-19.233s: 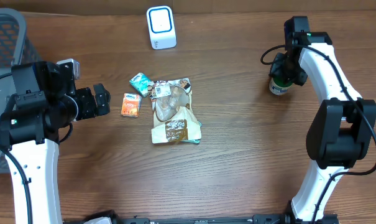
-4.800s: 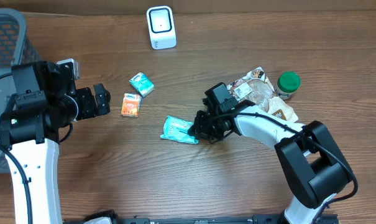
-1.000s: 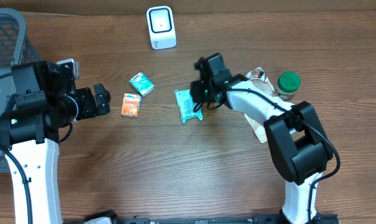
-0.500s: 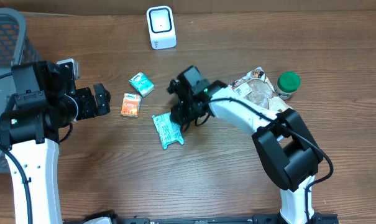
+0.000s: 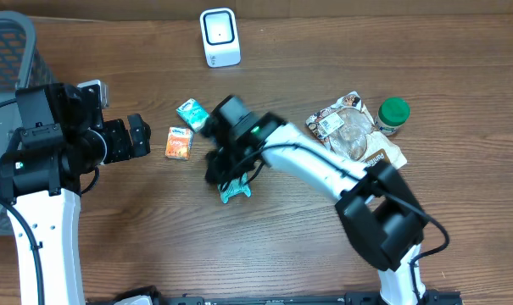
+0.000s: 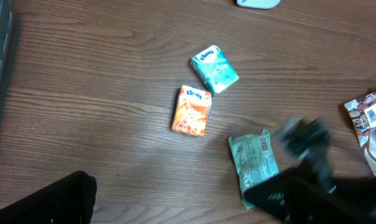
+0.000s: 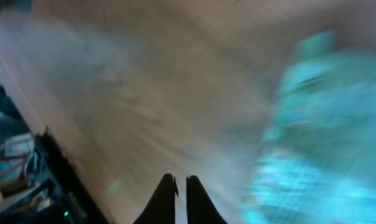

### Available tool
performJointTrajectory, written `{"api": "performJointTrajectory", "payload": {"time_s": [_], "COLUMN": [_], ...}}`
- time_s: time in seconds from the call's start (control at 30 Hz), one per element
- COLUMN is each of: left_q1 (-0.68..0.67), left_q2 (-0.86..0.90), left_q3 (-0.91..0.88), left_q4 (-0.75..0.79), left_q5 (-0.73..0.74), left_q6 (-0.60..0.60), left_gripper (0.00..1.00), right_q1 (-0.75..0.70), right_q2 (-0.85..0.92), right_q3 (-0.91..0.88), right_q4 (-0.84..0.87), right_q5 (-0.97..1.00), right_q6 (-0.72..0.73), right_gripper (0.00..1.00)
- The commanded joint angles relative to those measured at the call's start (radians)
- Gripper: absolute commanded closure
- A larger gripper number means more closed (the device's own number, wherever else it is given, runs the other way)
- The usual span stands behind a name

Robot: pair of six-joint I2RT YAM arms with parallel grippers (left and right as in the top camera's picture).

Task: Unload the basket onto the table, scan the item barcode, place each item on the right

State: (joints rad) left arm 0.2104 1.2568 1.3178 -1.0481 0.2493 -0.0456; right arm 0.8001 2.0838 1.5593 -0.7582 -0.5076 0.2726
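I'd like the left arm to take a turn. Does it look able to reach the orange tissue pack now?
Probably yes. The orange pack lies just ahead of the open left gripper with bare table between; the right arm works farther off, by the green packet.

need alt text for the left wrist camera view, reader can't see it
A green packet lies barcode-up on a wooden table, with the blurred dark right arm over its lower edge. Up and left of it lie an orange tissue pack and a teal tissue pack, close together.
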Motion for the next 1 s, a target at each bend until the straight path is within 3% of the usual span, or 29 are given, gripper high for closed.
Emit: {"api": "performJointTrajectory", "payload": {"time_s": [0.0,0.17,0.6,0.83,0.97], "left_q1": [0.005,0.005,0.005,0.005,0.005], "left_q2": [0.0,0.0,0.0,0.0,0.0], "left_q3": [0.013,0.013,0.013,0.013,0.013], "left_q4": [0.001,0.001,0.001,0.002,0.001], "left_q5": [-0.006,-0.006,-0.006,-0.006,-0.006], "left_q6": [0.008,0.008,0.008,0.008,0.008], "left_gripper": [0.0,0.0,0.0,0.0,0.01], "right_q1": [0.044,0.076,0.021,-0.088,-0.132], "right_q2": [0.023,0.026,0.052,0.052,0.049], "right_q3": [0.011,0.011,-0.043,-0.043,-0.025], "right_q4": [-0.023,-0.09,-0.112,-0.116,-0.117], "right_q5": [0.06,0.238,0.336,0.337,0.216], "right_q6": [0.071,0.129,0.181,0.161,0.044], "right_gripper": [0.95,0.95,0.95,0.94,0.94]}}
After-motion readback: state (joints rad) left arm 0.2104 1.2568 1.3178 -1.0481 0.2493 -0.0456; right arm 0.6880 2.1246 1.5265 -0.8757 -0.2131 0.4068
